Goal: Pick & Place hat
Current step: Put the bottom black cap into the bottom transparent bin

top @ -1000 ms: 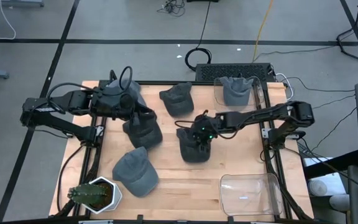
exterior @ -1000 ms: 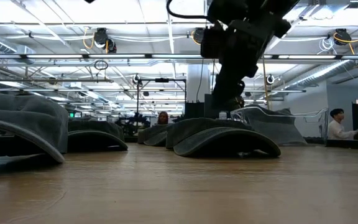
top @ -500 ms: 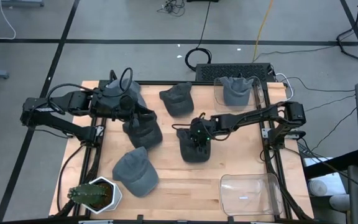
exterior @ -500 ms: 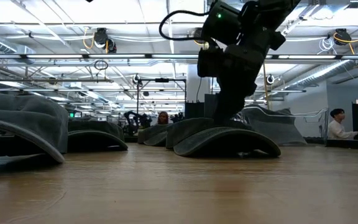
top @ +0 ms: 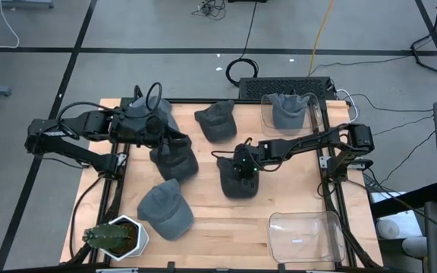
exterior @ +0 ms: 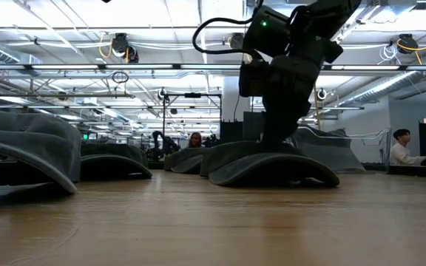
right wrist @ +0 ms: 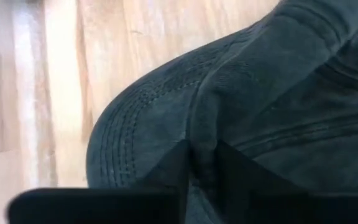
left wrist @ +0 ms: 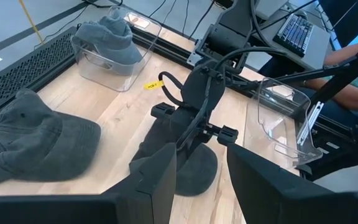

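Several dark grey hats lie on the wooden table (top: 203, 220). My right gripper (top: 240, 171) stands on the hat (top: 237, 186) at the table's middle and is shut on its crown; in the low view it comes down from above (exterior: 276, 133). That hat rests on its brim (exterior: 272, 174). My left gripper (left wrist: 201, 171) is open and holds nothing. It hovers at the far left (top: 165, 135), above another hat (top: 176, 161). My right gripper pinches a raised fold of the hat's crown (right wrist: 205, 134) between its two fingers (right wrist: 169, 168), coming from above and pointing down. The hat still lies on the table, brim down.
More hats lie at the far middle (top: 217, 120), near left (top: 165, 209) and under the left arm (top: 144, 114). One hat sits in a clear bin (top: 287, 110) at the far right. Another clear bin (top: 306, 235) stands near right, a potted plant (top: 116, 236) near left.
My right gripper has come down onto the middle hat's crown and has shut on a fold of it. The hat's brim has shifted slightly on the table.
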Motion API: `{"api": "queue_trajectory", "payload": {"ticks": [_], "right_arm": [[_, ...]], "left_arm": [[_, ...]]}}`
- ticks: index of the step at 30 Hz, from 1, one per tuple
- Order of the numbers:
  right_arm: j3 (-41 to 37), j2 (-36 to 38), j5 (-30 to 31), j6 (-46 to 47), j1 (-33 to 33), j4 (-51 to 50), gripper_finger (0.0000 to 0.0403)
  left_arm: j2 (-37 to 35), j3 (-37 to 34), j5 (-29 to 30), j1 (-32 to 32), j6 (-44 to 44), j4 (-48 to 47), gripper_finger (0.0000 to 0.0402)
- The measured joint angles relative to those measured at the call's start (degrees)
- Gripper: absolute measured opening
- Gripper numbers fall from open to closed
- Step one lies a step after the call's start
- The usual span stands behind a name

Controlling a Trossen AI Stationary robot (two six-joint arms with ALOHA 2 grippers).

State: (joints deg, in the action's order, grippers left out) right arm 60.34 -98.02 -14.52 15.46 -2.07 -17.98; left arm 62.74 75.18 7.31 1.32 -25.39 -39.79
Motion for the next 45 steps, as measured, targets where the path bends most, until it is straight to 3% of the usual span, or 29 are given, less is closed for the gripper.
{"api": "queue_trajectory", "payload": {"ticks": [4,11,20,25,32,35,39,45], "right_arm": [[-0.1,0.8,-0.7,0.2,0.0,-0.5,0.0008],[1.1,8.6,5.9,-0.6,3.1,-8.6,0.0004],[8.8,21.8,17.3,7.6,16.4,-31.2,0.0003],[16.4,25.1,21.8,14.6,24.8,-43.4,0.0002],[22.2,25.8,22.0,25.3,38.9,-51.1,0.0002],[22.1,25.7,22.7,30.1,45.7,-51.7,0.0001],[20.9,25.7,27.8,36.0,53.0,-52.2,0.0001],[17.2,25.1,29.7,42.0,59.8,-51.5,0.0001]], "left_arm": [[0.0,0.0,0.0,0.0,0.0,-2.2,0.0152],[0.0,0.0,-2.3,0.0,0.5,-3.9,0.0152],[0.0,0.0,-3.4,1.1,5.8,-5.6,0.0152],[0.0,0.0,-3.2,1.1,5.8,-5.9,0.0152],[0.0,0.0,2.4,1.0,2.9,-5.9,0.0152],[0.0,0.0,6.7,1.0,0.3,-5.9,0.0152],[0.0,0.0,11.6,1.0,-2.2,-5.7,0.0152],[0.0,0.0,15.2,1.0,-5.4,-5.8,0.0152]]}}
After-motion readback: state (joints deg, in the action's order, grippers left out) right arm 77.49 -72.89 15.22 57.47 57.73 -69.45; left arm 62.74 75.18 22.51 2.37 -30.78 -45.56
